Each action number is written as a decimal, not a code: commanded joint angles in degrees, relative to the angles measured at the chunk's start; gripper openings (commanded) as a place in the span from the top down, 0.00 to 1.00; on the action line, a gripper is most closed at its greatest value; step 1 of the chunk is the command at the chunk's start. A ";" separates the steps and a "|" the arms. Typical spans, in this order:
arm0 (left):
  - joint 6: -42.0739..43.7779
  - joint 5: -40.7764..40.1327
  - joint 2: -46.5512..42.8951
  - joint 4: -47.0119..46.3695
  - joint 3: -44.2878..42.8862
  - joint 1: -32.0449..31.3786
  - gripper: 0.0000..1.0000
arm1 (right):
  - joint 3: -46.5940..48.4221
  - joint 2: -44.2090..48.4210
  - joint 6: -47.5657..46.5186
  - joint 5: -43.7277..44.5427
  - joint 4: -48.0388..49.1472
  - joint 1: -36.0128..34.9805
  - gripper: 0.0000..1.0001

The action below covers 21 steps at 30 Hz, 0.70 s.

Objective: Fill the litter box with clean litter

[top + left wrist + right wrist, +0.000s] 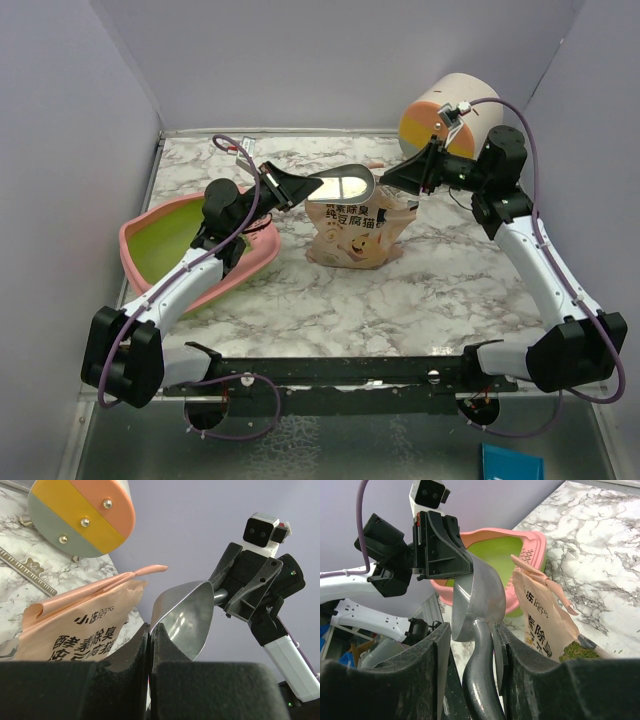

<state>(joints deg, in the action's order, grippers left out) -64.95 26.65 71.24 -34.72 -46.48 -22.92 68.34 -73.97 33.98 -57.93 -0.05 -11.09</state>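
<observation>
Where the marble table (400, 300) lies nearest the arm bases: nothing but bare veined surface is seen.
Litter box (240, 270): it is set at the left of the table, just left of the pouch and partly covered by the left arm. Its open side is turned up. Its long axis appears to run roughly left to right, with the right end swung slightly farther away.
Litter box, looks: a shallow pink tray with a yellow-green inside is seen.
Litter pouch (357, 232): it is stood upright at the table's middle, mouth up, with the printed face turned toward the arms. It is tan and crinkled, with black Chinese text and a pinkish top strip.
Clean litter: green granules can be made out at the pouch's edge in the right wrist view.
Scoop (345, 185): a grey metal scoop is held level just above the pouch. Its long axis runs left to right, bowl to the left, handle to the right, hollow up.
Left gripper (295, 187): it is clamped on the rim of the scoop's bowl.
Right gripper (395, 180): its fingers are set astride the scoop's handle. Whether they press on it cannot be told.
Drawer unit (445, 115): the round cream, orange and yellow unit is seen at the far right.
</observation>
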 commanded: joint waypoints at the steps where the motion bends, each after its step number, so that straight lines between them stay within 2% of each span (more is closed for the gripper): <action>1: 0.13 -0.99 -0.69 -3.33 -1.46 -0.29 1.00 | 0.31 1.29 -1.41 0.50 -1.40 -0.33 0.60; 3: 0.26 -1.15 -0.75 -3.27 -1.28 -0.29 1.00 | 0.24 1.21 -1.68 0.39 -1.80 -0.33 0.59; 7: 0.35 -1.15 -0.99 -3.33 -1.28 -0.29 1.00 | -0.16 1.62 -2.88 1.68 -3.33 -0.33 0.52; 13: 0.52 -0.90 -0.77 -3.33 -1.33 -0.29 1.00 | -0.21 1.90 -4.07 1.93 -4.55 -0.33 0.52; 18: 0.58 -0.82 -0.46 -3.28 -1.23 -0.29 1.00 | -0.24 1.82 -4.21 1.34 -4.78 -0.33 0.65; 21: 0.51 -0.85 -0.32 -3.30 -1.23 -0.29 1.00 | -0.05 1.45 -4.10 0.63 -4.92 -0.33 0.81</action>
<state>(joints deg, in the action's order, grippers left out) -64.58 26.52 71.26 -34.72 -46.48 -23.00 68.29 -73.43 30.55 -57.23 -3.92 -11.09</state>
